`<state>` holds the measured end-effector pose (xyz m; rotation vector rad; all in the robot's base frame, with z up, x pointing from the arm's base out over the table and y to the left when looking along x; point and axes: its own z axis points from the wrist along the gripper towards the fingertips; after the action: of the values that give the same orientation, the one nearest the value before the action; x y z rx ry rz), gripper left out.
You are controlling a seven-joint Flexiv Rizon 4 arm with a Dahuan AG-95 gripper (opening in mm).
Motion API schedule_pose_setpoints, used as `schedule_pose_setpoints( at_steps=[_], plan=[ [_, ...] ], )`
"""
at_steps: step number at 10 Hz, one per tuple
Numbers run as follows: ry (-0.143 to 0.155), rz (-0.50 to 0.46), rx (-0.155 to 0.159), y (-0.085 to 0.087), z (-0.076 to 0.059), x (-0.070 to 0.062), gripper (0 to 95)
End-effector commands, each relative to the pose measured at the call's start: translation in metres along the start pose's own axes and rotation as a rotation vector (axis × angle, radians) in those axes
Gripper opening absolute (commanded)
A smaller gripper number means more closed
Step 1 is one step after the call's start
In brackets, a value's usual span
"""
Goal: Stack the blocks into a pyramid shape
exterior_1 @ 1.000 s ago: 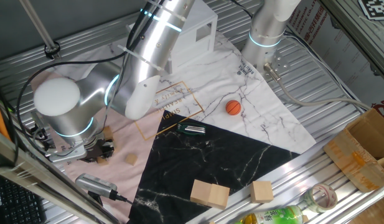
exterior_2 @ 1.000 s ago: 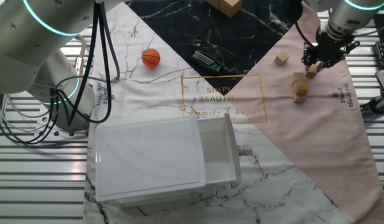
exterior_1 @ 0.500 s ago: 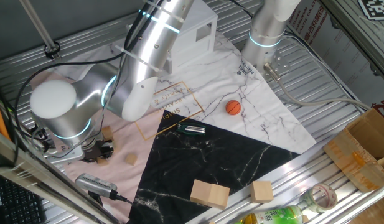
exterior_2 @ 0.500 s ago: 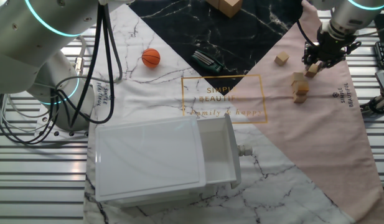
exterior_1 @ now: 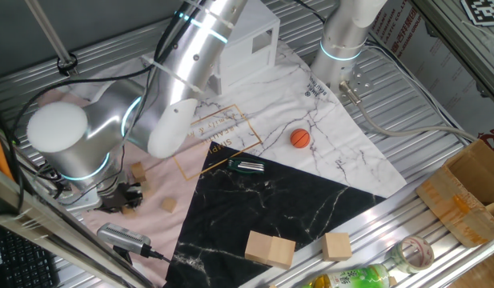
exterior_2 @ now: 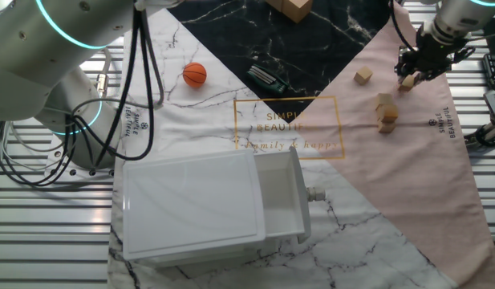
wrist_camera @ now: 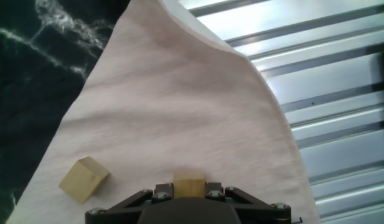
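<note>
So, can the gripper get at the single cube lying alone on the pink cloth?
Probably yes for reach: the loose cube lies close beside the gripper on open pink cloth, with nothing between. But the jaws are shut on a second cube, so grasping it looks blocked.

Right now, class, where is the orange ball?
In the other fixed view, the orange ball lies on white marble cloth, left of the dark tool.

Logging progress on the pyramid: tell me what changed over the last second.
The gripper, shut on a small light-tan wooden cube, moved with it away from the stacked wooden cubes, apparently lifting it. That stack, the lone wooden cube on the pink cloth and the orange ball stayed put.
</note>
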<state>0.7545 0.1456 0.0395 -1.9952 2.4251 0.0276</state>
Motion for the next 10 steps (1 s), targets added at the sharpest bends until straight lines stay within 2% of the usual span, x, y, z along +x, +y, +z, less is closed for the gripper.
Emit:
schedule_pose_setpoints(
  at_steps=[1, 7, 10],
  plan=[
    [0.012, -0.055, -0.008, 0.008, -0.009, -0.001, 0.0],
    [0.02, -0.172, -0.037, 0.023, -0.025, 0.001, 0.0],
    [0.027, -0.196, -0.042, 0.03, -0.034, 0.015, 0.0]
  ],
)
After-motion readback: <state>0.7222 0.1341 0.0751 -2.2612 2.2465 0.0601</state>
